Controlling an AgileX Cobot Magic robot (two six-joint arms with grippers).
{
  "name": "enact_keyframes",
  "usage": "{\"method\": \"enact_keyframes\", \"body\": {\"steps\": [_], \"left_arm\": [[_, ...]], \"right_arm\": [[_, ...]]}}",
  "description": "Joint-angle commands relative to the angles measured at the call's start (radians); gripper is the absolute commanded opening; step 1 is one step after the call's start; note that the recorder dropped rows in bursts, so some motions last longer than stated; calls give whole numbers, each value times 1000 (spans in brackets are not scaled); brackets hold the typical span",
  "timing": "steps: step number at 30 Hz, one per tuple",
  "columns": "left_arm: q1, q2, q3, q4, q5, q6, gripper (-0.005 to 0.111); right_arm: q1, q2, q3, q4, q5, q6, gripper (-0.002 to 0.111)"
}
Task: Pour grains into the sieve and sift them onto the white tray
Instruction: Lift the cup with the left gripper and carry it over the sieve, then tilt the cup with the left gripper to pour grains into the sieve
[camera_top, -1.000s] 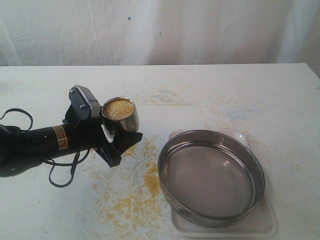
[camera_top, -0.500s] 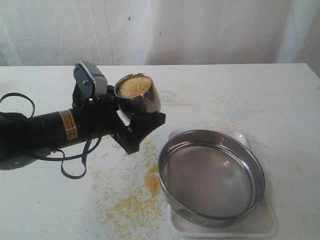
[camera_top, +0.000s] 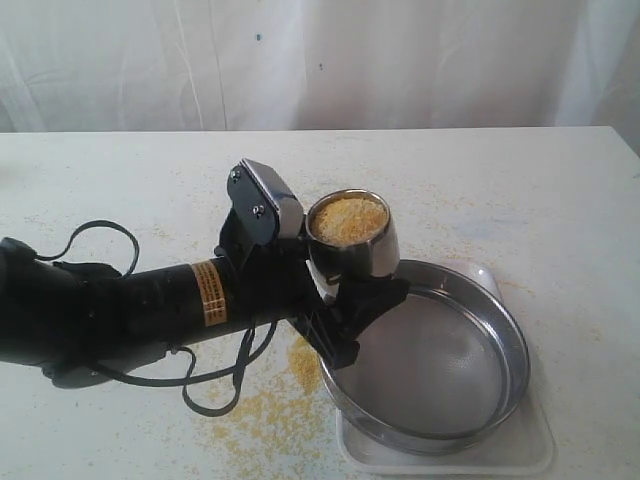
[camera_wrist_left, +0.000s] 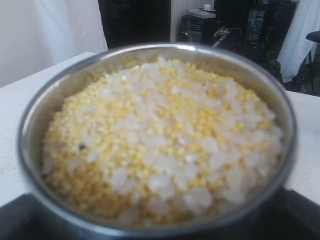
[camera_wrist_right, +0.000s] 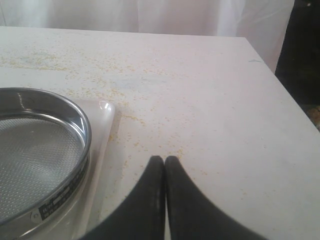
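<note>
Exterior view. Item one: left tool, on a black arm, jaws spread wide and clamped around a cup of polished steel, rounded and shiny. The cup is held roughly upright above the left rim of the sieve, filled near its brim with grains. Item two: sieve, a wide, shallow steel ring with fine grey mesh, seated on the tray, which is white, smooth, rectangular, round-cornered and low-rimmed. The mesh is seen bare. Item three: counter, white and matt, dusted with a yellow spill left of the sieve. Progress, as judged: the cup is lifted and brought to the sieve. Pouring is not yet begun, and sifting onto the tray is left entirely.

Left wrist view. The cup's mouth fills the picture. A loose mix is recorded: fine golden-yellow granules with larger whitish, rice-like grains heaped at the middle. The steel rim is thin and bright. Dark parts of the tool are glimpsed at the lower corners, and its jaws are not shown.

Right wrist view. Item four: right tool, black, with its tapered jaws pressed together and nothing held, poised over bare counter just beside the tray's corner. Part of the sieve is shown, with a label on the ring's outer wall. The mesh is clean but for a speck or two. Scattered yellow specks are noted across the counter beyond.
</note>
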Motion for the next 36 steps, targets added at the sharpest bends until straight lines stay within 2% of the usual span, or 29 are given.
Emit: {"method": "enact_keyframes", "body": {"steps": [1, 5, 9, 14, 17, 29, 36], "left_arm": [[-7, -17, -3, -36, 10, 71, 0], [-7, -17, -37, -36, 109, 88, 0], [-36, -17, -108, -36, 225, 139, 0], [-95, -15, -214, -36, 521, 259, 0], [-106, -11, -257, -36, 645, 335, 0], [-115, 70, -278, -37, 683, 539, 0], [-115, 76, -283, -55, 674, 762, 0]], "right_arm": [[8, -3, 1, -3, -4, -8, 0], [8, -3, 1, -3, -4, -8, 0], [8, -3, 1, -3, -4, -8, 0], [8, -3, 1, -3, -4, -8, 0], [8, -3, 1, -3, -4, -8, 0], [8, -3, 1, -1, -4, -8, 0], [8, -3, 1, -1, -4, -8, 0]]}}
